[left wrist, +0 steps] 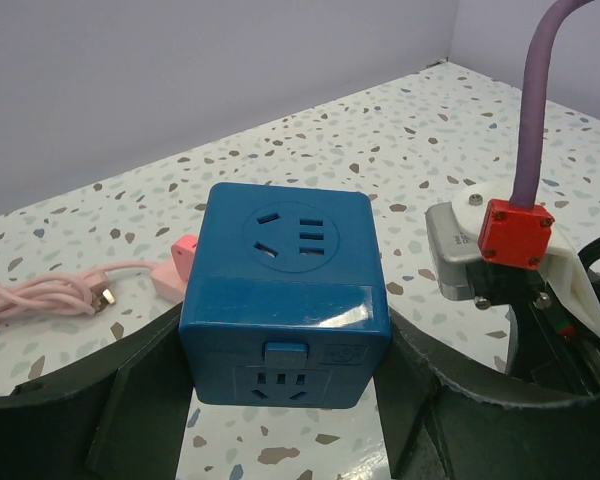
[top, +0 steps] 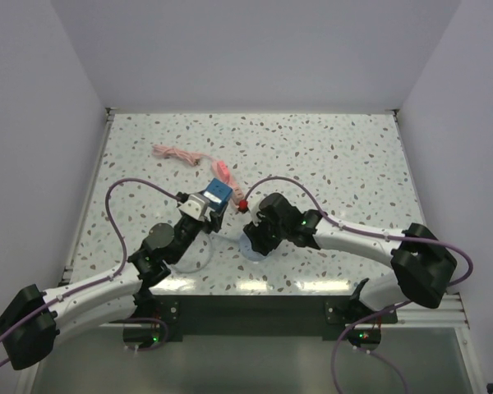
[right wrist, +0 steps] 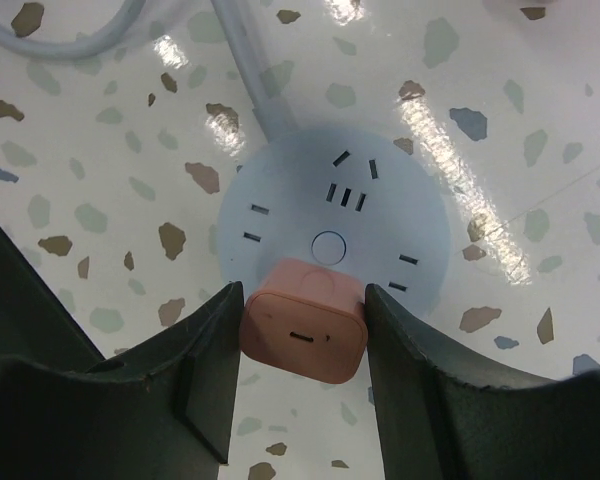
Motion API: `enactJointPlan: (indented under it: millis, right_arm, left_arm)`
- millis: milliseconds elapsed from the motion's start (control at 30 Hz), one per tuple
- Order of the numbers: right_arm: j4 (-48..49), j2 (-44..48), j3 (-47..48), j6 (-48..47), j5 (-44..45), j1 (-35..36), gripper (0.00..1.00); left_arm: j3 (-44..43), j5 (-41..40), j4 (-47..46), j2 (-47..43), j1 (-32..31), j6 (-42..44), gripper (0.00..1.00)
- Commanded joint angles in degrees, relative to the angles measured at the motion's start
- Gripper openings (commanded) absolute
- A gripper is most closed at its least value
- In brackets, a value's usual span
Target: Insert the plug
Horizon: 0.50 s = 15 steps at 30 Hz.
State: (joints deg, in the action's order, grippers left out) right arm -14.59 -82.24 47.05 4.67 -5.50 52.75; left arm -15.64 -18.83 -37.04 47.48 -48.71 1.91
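Observation:
My right gripper [right wrist: 303, 325] is shut on a pink cube-shaped plug [right wrist: 303, 335] and holds it over the near edge of a round pale blue socket [right wrist: 335, 215] lying flat on the table. In the top view this gripper [top: 259, 236] hides most of the round socket [top: 248, 249]. My left gripper [left wrist: 285, 345] is shut on a blue cube socket [left wrist: 285, 290], its fingers against both sides. In the top view the left gripper [top: 207, 207] and the cube [top: 218, 194] sit just left of the right gripper.
A pink cable [top: 179, 153] with a pink plug end [top: 223, 171] lies behind the blue cube; the cable also shows in the left wrist view [left wrist: 50, 295]. The round socket's pale cord [right wrist: 250, 80] runs off to the left. White walls enclose the speckled table [top: 329, 156].

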Motion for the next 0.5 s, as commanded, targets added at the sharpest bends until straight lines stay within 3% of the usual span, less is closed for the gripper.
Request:
enactJointPlan:
  millis: [0,133,267,300,367,467]
  right_arm:
    - [-4.5,0.0,1.6,-4.1,-7.2,1.1,0.06]
    - [-5.8,-0.5,2.6,-3.9,-2.9,1.3,0.15]
    - [-5.5,1.1,2.4,-1.4,-0.5,1.4,0.54]
    - [-5.5,1.6,2.3,0.3,0.4,1.3,0.72]
    - [-5.4,4.2,2.2,2.5,2.9,1.3,0.85]
    - [-2.4,10.6,0.2,8.2,5.3,2.0,0.93]
  left_arm:
    - [-0.3,0.7,-4.2,-0.8,0.6,-0.8,0.0]
    - [-0.2,0.8,-4.2,-0.6,0.7,-0.8,0.0]
    - [-0.3,1.2,-4.2,-0.6,0.8,-0.9,0.0]
    - [-0.3,1.3,-4.2,-0.4,0.8,-0.9,0.0]
    - [-0.4,1.4,-4.2,-0.6,0.8,-0.9,0.0]
    - [-0.3,1.5,-4.2,-0.8,0.8,-1.1,0.0]
